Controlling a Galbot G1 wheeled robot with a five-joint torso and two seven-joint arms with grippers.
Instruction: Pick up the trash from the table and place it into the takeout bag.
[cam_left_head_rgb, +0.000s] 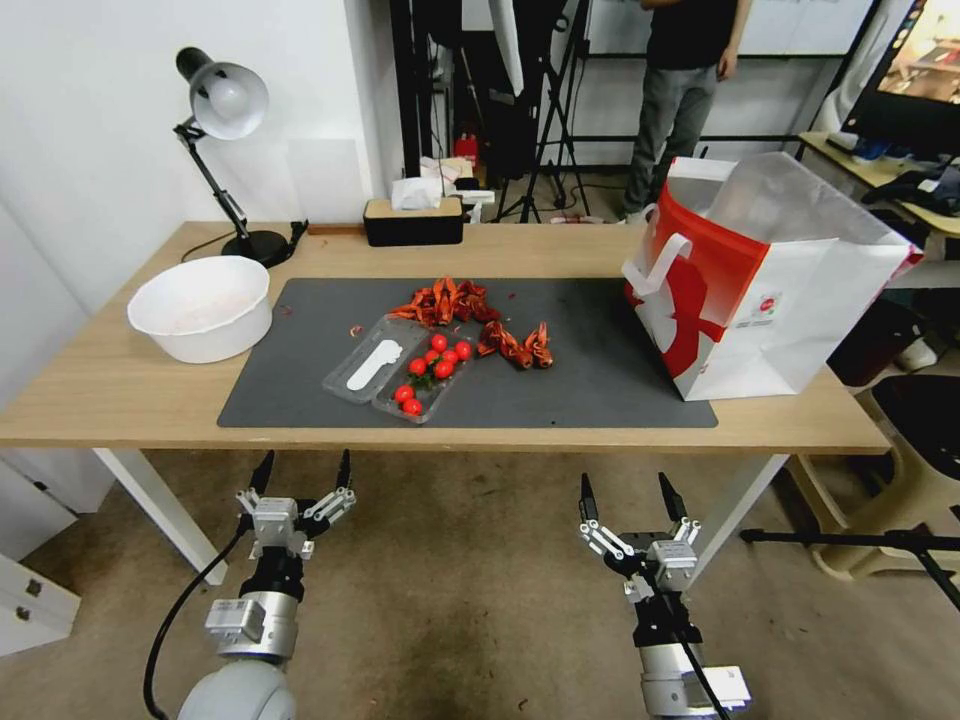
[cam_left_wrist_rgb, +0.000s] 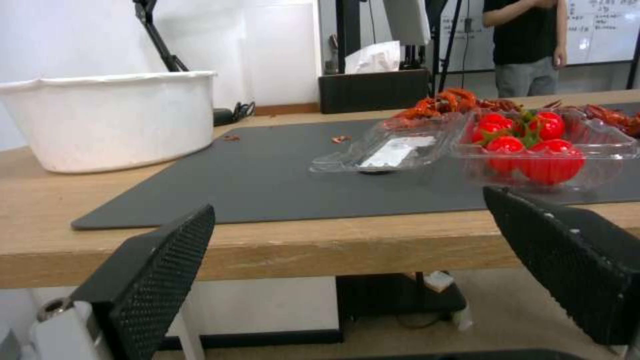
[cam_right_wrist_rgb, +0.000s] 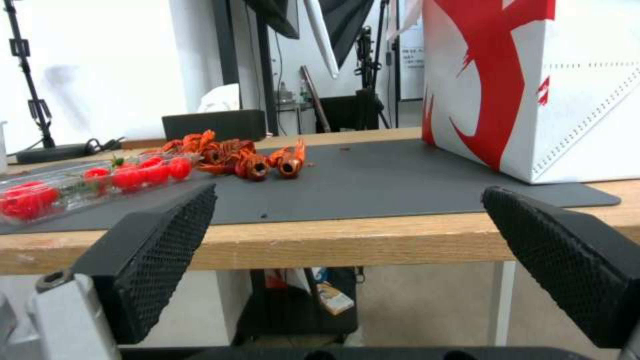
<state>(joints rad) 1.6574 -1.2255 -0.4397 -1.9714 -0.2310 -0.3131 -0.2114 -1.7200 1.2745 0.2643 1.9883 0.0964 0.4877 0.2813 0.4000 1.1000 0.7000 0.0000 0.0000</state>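
On the table (cam_left_head_rgb: 110, 390), a dark grey mat (cam_left_head_rgb: 600, 370) carries the trash: red crayfish shells (cam_left_head_rgb: 450, 300), more shells (cam_left_head_rgb: 515, 345), and an open clear plastic box (cam_left_head_rgb: 375, 370) holding red cherry tomatoes (cam_left_head_rgb: 432, 362). A white bowl (cam_left_head_rgb: 200, 305) stands at the left. The takeout bag (cam_left_head_rgb: 760, 290), white with red graphic, stands open at the right end. My left gripper (cam_left_head_rgb: 305, 470) and right gripper (cam_left_head_rgb: 625, 495) hang open and hold nothing, in front of the table's front edge. The left wrist view faces the box (cam_left_wrist_rgb: 467, 150); the right wrist view faces the bag (cam_right_wrist_rgb: 533, 85) and shells (cam_right_wrist_rgb: 253, 162).
A desk lamp (cam_left_head_rgb: 225, 100) and a black tissue box (cam_left_head_rgb: 413, 220) stand at the table's back edge. A person stands behind the table. A stool (cam_left_head_rgb: 920, 430) and a low stand leg (cam_left_head_rgb: 850, 540) lie on the floor at the right.
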